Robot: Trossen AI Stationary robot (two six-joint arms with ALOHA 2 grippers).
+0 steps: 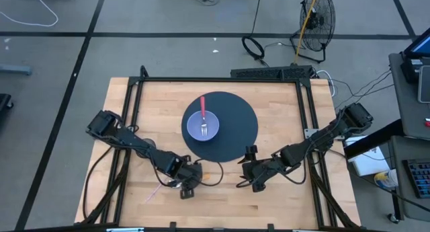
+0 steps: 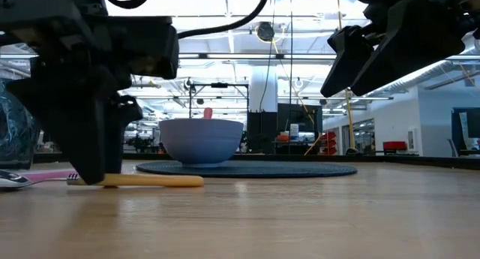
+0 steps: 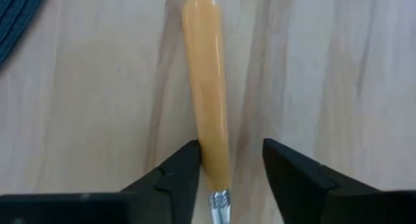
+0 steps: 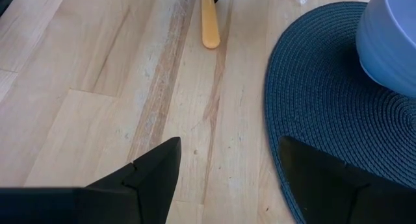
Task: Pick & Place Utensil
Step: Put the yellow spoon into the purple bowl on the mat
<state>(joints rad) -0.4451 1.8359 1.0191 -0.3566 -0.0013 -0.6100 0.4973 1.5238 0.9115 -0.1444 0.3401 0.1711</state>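
An orange-handled utensil (image 3: 209, 87) lies flat on the wooden table near the front edge, its metal neck (image 3: 220, 201) pointing toward my left gripper (image 3: 233, 152). That gripper points steeply down with its open fingers on either side of the handle; it also shows in the high view (image 1: 191, 183) and the low view (image 2: 90, 165). My right gripper (image 4: 229, 146) hangs open above bare wood by the near right rim of the dark blue mat (image 1: 235, 134). On the mat stands a blue bowl (image 1: 203, 126) with a red-handled fork (image 1: 203, 107) in it. My left gripper has the inner side of one finger (image 3: 190, 165) against the orange handle's side (image 3: 207, 160), close to the metal neck. The other finger stands clear of the handle with a gap of bare wood between. The fingers come from above, across the handle, which lies flat on the table.
A pink utensil (image 1: 153, 194) lies on the table left of my left gripper, also seen in the low view (image 2: 41, 175). Dark frame rails run along the table's left, right and far sides. Bare wood lies between the two grippers and along the front edge.
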